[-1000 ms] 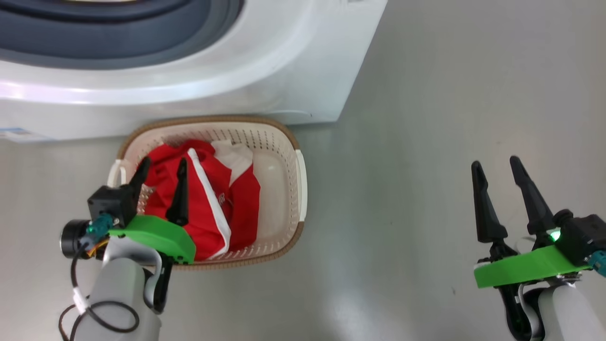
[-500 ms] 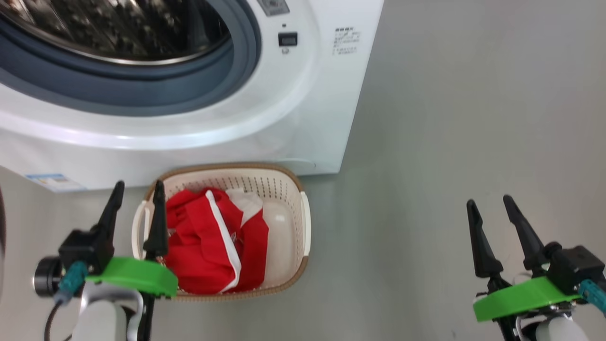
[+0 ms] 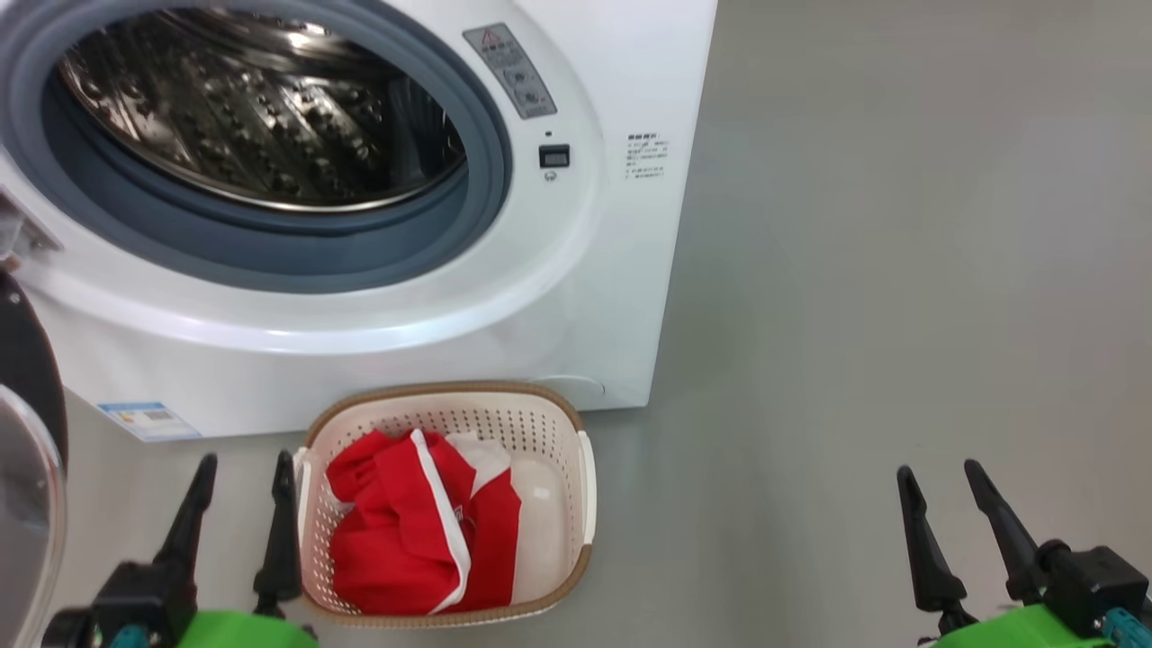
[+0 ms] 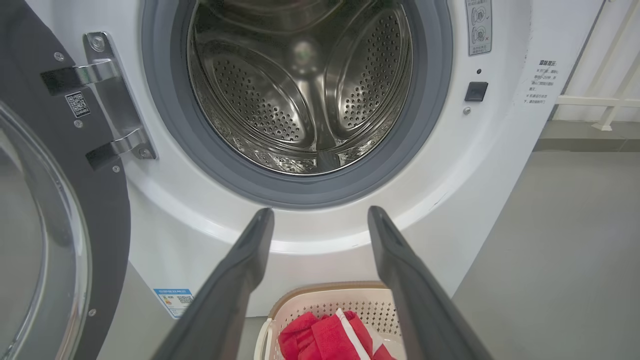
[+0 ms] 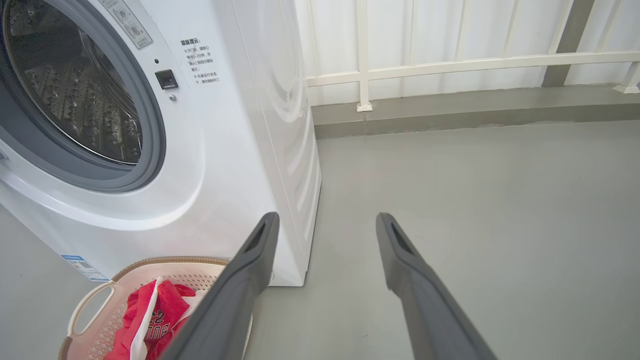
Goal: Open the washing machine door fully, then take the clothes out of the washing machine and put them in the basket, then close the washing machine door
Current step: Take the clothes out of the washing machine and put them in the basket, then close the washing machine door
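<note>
The hand [image 5: 326,217] rises from the bottom centre, its two dark fingers [image 5: 240,285] spread wide over bare grey floor [image 5: 475,200]. The washer [image 5: 225,165] fills the left, with its steel drum [image 5: 75,90] at the upper left. At the lower left, the basket [image 5: 85,305] holds red clothes [image 5: 155,310]. A white railing [image 5: 450,65] crosses the upper right.
</note>
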Robot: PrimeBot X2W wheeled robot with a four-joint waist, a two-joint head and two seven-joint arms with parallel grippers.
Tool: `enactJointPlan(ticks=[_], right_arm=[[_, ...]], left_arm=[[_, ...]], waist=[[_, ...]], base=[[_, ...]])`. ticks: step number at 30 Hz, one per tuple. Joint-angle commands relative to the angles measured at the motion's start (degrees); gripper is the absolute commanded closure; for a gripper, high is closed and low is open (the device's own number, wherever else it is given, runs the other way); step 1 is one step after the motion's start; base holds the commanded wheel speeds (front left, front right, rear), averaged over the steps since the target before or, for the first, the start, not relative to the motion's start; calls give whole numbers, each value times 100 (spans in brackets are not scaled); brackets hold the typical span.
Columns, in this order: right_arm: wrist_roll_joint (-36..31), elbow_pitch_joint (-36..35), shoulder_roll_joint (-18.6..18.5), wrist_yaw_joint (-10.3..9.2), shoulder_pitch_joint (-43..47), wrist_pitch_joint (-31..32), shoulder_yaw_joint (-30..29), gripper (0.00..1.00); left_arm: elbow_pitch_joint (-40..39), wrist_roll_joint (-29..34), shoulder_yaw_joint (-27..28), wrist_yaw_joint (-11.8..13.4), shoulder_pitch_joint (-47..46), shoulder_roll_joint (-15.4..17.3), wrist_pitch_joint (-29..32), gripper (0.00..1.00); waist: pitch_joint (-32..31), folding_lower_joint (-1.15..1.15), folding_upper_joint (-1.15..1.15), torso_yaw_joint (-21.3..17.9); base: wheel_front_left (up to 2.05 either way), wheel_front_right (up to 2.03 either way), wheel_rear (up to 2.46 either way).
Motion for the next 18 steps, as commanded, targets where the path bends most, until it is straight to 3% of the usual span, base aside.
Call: enactJointPlan(ticks=[1, 18], right_arm=[[-74, -156, -66, 35, 29, -37, 77, 0], [-50, -284, -67, 35, 652, -37, -73, 0]], left_arm=[[-230, -34, 223, -31, 98, 130, -28, 0], [-743, -360, 398, -32, 1164, 130, -28, 0]], waist=[[-153, 0, 0, 0], [-600, 0, 0, 36]], base=[[0, 0, 0], [0, 0, 0]])
